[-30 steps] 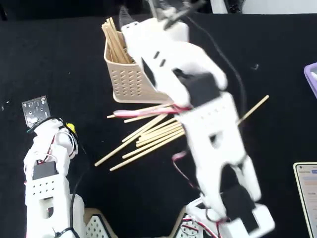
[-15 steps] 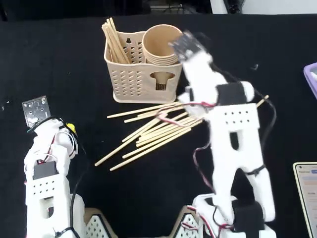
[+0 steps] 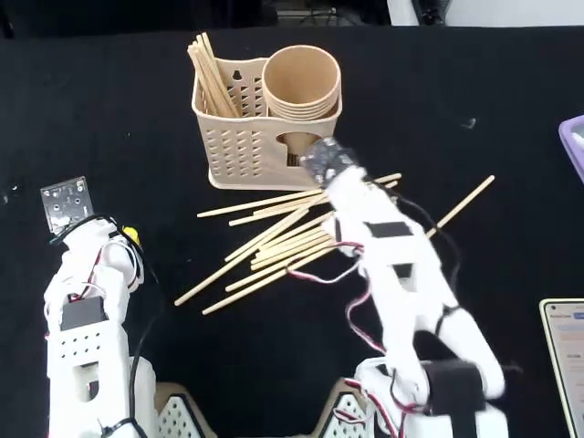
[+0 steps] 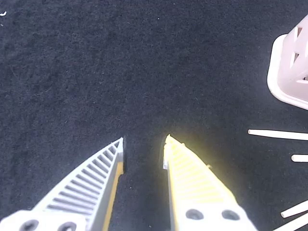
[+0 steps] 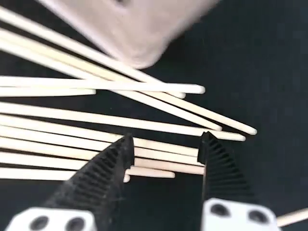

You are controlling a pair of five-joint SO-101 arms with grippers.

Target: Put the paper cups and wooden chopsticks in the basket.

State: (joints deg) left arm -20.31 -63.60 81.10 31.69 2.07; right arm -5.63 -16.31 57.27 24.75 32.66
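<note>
The left arm (image 3: 87,310) sits folded at the near left edge of the black table (image 3: 109,109), well apart from everything else. In its wrist view its jaws stand slightly apart with nothing between them, hanging over bare cloth.

Toward the back, left of centre, stands the beige perforated basket (image 3: 246,146). A bundle of wooden chopsticks (image 3: 212,78) leans upright in its left end, and a nested stack of paper cups (image 3: 301,82) fills its right end.

Just in front of the basket, loose chopsticks (image 3: 265,251) lie fanned on the table, overlapping one another.

The right arm (image 3: 401,283) stretches from the near edge up to the right side of this pile, its wrist just before the basket's front right corner. Its wrist view shows the jaws partly open above the sticks, gripping none; whether the tips touch them I cannot tell.

Further right a single chopstick (image 3: 465,201) lies slanted. A purple object (image 3: 575,137) and a screened device (image 3: 566,356) sit at the right edge.
</note>
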